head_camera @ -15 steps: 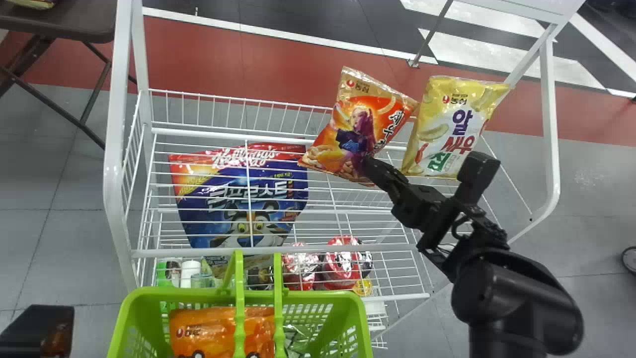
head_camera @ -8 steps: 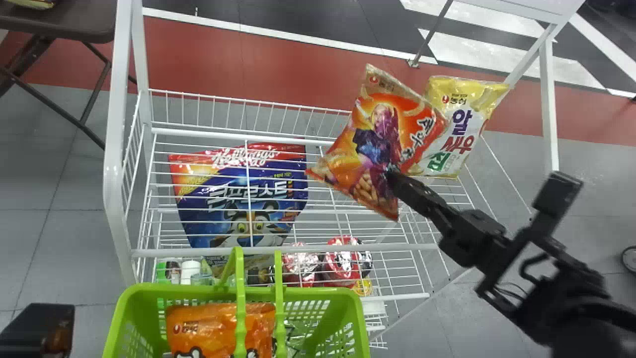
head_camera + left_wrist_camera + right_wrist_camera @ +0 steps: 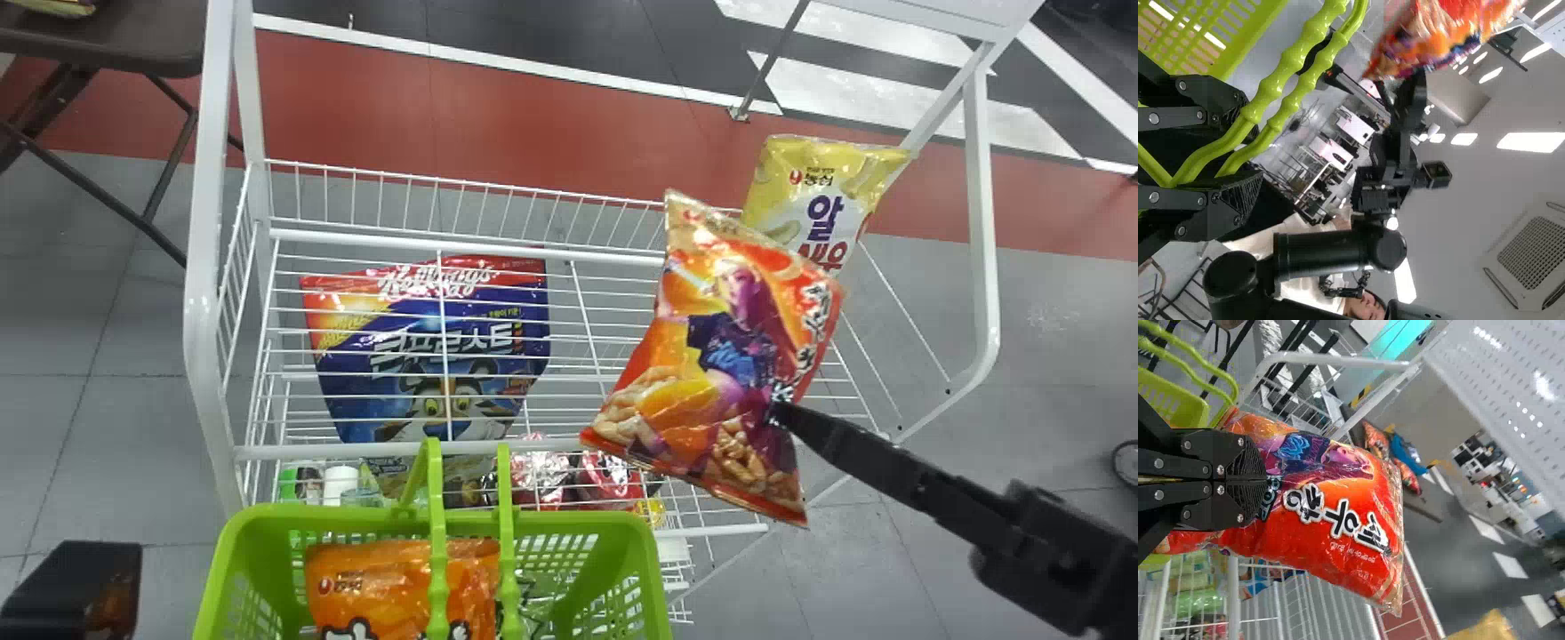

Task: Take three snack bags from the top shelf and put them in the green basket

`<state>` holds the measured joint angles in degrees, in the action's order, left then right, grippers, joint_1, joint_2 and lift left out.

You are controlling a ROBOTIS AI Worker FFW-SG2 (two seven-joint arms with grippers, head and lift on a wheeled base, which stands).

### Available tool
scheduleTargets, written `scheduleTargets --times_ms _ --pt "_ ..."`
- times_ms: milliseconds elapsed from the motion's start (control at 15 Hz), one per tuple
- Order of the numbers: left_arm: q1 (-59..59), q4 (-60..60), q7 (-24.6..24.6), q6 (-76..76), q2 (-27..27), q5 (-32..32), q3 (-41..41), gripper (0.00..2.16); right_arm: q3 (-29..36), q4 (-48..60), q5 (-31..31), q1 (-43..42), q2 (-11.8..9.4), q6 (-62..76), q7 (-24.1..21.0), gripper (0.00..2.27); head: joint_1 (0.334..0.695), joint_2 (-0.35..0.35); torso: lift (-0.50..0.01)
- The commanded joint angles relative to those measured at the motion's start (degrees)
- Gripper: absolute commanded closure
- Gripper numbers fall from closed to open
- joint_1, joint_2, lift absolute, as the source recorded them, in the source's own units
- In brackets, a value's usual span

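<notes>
Head view puts the main business right in front of me: the right gripper (image 3: pixel 775 412) has an orange-and-red snack bag (image 3: pixel 702 329) pinched by its side, over toward the right of the white wire rack (image 3: pixel 201 311). The bag hangs tilted, its printed face toward the head camera, one lower corner pointing roughly to the green basket (image 3: pixel 605 517) but apart from it. From the right wrist view I can see those two black fingers (image 3: pixel 1248 463) drawn together at the bag, with nothing else in their hold.

Behind the held bag, and partly covered by it, a yellow snack bag (image 3: pixel 822 173) stands toward the rack's back right. Seen through the wires on the other side is a blue-and-red cereal bag (image 3: pixel 484 391), with some red packages (image 3: pixel 540 471) lower down.

The basket sits before the rack, with an orange bag (image 3: pixel 369 578) inside and a silvery-green packet (image 3: pixel 533 604) beside that one. Its two green handles (image 3: pixel 438 551) rise above it.

As for the left arm (image 3: pixel 76 587), a dark piece of it shows at the bottom left corner. The left wrist view has the left gripper (image 3: pixel 1250 152) at those handles, its fingers, as far as I can make out, closed around them.
</notes>
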<state>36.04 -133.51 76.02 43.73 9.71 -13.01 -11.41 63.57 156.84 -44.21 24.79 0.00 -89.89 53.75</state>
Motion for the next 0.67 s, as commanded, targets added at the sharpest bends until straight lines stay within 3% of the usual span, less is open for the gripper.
scheduleTargets --times_ms 0,600 --pt "0.0 -0.3 -0.3 0.0 0.0 0.1 -0.2 0.86 2.7 0.8 -2.7 0.1 0.1 -0.2 1.6 2.22 0.695 -0.350 -0.040" --pt "-0.6 0.3 -1.1 -4.2 -0.5 0.0 -0.5 0.86 -8.8 0.5 0.2 10.7 0.1 -0.2 2.8 2.22 0.695 -0.350 -0.040"
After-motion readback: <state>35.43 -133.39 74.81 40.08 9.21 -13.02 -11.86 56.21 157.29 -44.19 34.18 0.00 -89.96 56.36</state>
